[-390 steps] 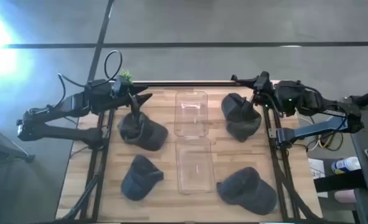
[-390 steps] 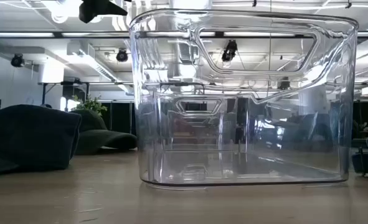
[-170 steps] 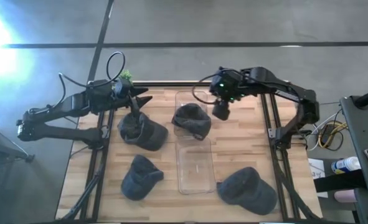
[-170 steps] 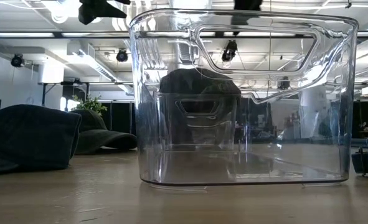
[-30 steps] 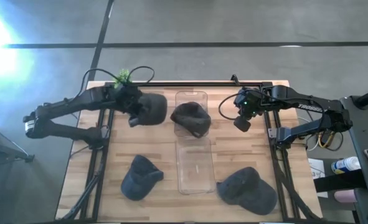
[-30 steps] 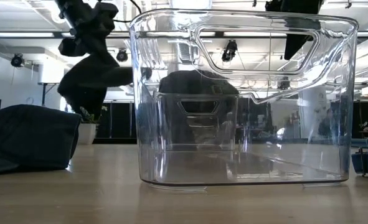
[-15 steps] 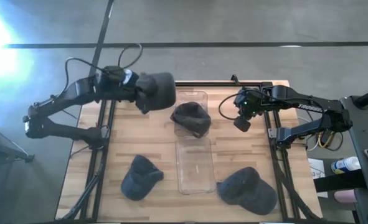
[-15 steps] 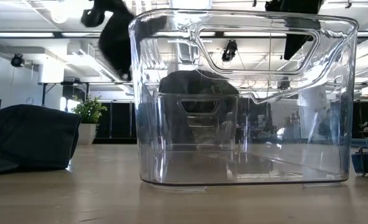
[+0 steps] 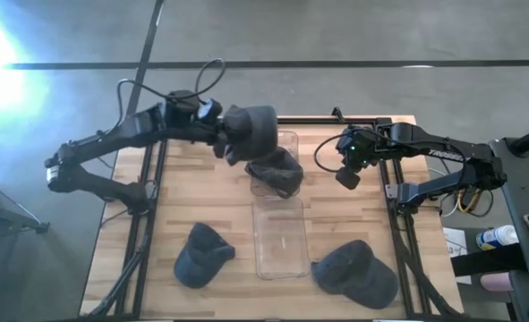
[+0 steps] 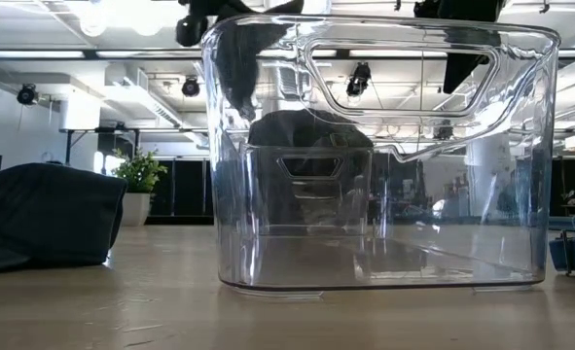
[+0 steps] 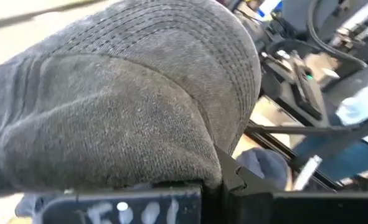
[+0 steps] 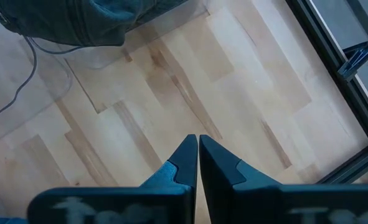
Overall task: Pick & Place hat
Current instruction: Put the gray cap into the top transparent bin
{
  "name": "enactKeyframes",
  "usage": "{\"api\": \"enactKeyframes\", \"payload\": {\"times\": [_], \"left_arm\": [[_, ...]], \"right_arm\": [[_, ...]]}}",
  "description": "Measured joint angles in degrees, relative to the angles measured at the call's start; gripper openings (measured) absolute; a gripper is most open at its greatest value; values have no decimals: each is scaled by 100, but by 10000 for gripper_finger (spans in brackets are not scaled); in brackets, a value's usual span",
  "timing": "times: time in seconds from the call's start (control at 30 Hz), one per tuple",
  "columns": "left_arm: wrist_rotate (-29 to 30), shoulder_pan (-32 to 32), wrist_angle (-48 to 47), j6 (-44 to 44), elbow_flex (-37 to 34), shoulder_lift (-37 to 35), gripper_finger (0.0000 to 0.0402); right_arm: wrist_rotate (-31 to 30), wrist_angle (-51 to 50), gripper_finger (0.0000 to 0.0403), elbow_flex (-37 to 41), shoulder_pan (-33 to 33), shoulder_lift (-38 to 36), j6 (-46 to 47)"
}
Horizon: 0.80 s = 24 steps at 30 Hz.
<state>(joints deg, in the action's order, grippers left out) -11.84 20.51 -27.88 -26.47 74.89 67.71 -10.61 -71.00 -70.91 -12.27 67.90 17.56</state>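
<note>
My left gripper (image 9: 227,140) is shut on a dark grey hat (image 9: 252,131), held in the air over the far left corner of the far clear bin (image 9: 287,139); the hat fills the left wrist view (image 11: 121,106). A second grey hat (image 9: 277,172) lies in that far bin and shows through the clear walls in the low view (image 10: 306,136). The near clear bin (image 9: 280,240) holds nothing. My right gripper (image 9: 346,176) hangs shut over bare wood to the right of the bins, its fingers together (image 12: 198,155). My left gripper holds the hat by the edge of its fabric (image 11: 199,171) on the hat's left side, coming level from the table's left. The hat covers the fingertips, so the exact part does not show. The hat is lifted clear and bulges beyond the fingers over the bin's rim.
Two more grey hats lie on the table, one at the near left (image 9: 203,253) and one at the near right (image 9: 355,273). Black frame rails (image 9: 392,206) run along both table sides. Bare wood (image 9: 340,219) lies between the bins and the right rail.
My left gripper has carried the hat up and toward the table's right edge, from the far left of the table to above the far bin's left corner. The hat stays in the grip, clear of the table. My right gripper has moved lower and shut.
</note>
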Motion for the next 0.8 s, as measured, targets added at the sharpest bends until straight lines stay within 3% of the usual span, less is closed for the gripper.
{"api": "enactKeyframes", "payload": {"times": [0.33, 0.6, 0.8], "left_arm": [[-1043, 42, 105, 205, 200, 722, 0], [-1114, 199, -582, 766, 945, 1321, 0], [-1072, 289, -1384, 1225, 1960, 1931, 0]], "right_arm": [[0, 0, 13, 0, 0, 0, -89], [2, 0, 13, 0, 0, 0, -107], [4, 12, 13, 0, -2, 0, -107]]}}
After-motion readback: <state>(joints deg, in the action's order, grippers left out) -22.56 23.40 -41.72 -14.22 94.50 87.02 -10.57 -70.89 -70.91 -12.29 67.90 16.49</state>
